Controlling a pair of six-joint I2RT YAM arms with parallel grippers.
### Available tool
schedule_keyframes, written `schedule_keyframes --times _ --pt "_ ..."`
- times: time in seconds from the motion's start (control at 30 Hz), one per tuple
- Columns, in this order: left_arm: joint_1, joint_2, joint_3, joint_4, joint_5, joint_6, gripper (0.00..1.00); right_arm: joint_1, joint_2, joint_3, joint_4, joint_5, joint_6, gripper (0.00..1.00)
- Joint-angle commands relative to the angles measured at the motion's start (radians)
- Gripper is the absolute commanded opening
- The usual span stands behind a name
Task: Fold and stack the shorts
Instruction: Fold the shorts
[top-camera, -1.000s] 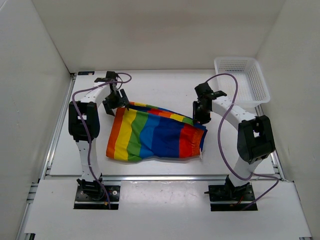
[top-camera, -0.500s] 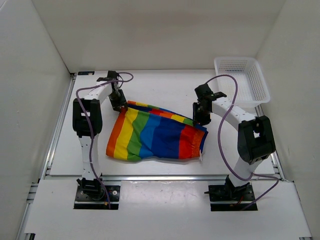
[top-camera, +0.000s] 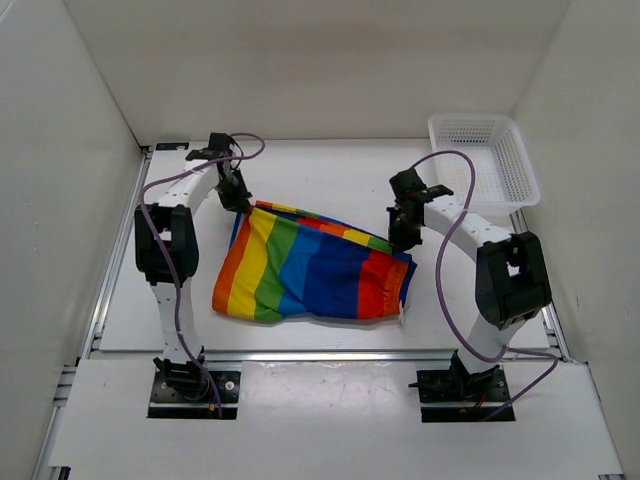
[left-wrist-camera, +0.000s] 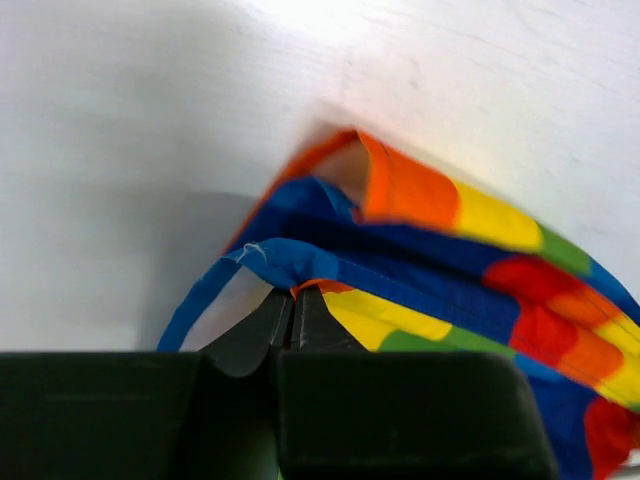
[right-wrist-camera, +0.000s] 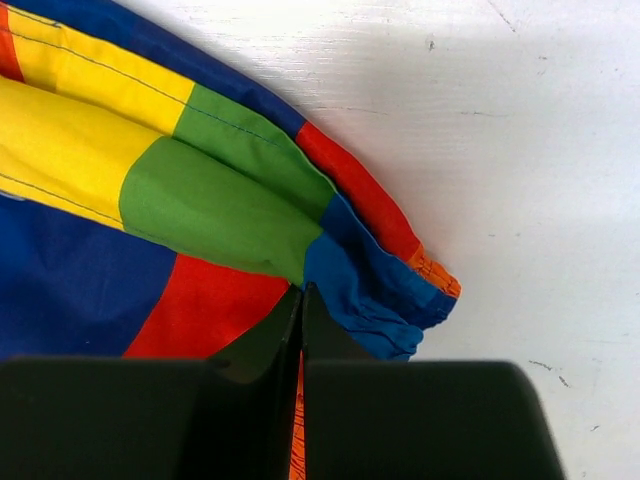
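Evidently left claw and right claw are each pinching a far corner of the shorts, preparing a fold.

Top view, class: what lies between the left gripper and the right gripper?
The shorts: their far edge spans from the left gripper to the right gripper, each shut on a corner. The top view shows it.

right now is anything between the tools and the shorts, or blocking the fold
Nothing visible does. The left tool and the right tool are each shut on a far corner of the shorts. The white basket sits apart at the far right, off the cloth.
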Motion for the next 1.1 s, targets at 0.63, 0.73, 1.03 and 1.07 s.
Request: schedule_keyframes --times 0.63,0.73,1.03,1.07 --pt "-0.127 0.135 0.595 -0.176 0.035 -0.025 0.30 -0.057 -0.111 0.033 -0.068 0.294 0.095 0.26" --pt "-0.127 0.219 0.671 -0.271 -0.012 -0.025 0.25 -0.057 -0.059 0.082 -0.039 0.307 0.059 0.44" --pt "-0.090 -0.149 0.188 -0.115 -0.088 -0.072 0.10 -0.035 -0.032 0.121 -0.035 0.253 0.059 0.52" --pt "-0.090 -0.172 0.159 -0.115 -0.112 -0.072 0.10 -0.035 -0.032 0.106 -0.035 0.253 0.059 0.52"
